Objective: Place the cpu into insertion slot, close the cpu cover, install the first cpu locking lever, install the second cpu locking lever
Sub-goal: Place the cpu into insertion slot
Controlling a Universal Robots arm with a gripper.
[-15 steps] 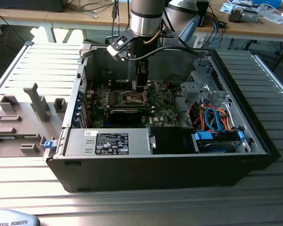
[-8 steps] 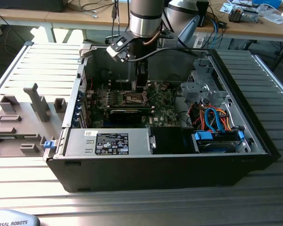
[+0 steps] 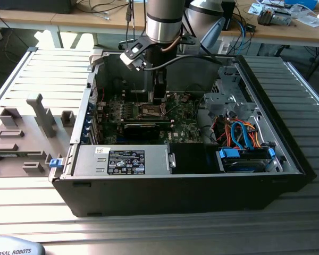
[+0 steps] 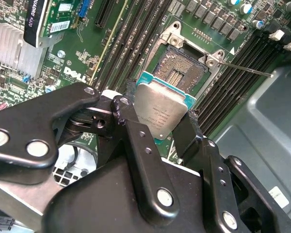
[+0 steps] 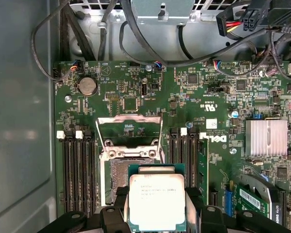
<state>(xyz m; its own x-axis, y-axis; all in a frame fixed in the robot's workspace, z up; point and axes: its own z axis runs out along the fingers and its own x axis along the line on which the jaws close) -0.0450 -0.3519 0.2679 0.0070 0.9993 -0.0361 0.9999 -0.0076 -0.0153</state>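
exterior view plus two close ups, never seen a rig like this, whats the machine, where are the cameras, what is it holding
A robot arm reaches down into an opened computer case lying on a slatted table; the exterior view sees this from off the arm. Both wrist views come from cameras riding on the arm, looking at the green circuit board. The gripper pinches the cpu by its edges close to the bare insertion slot; the cpu cover stands open.
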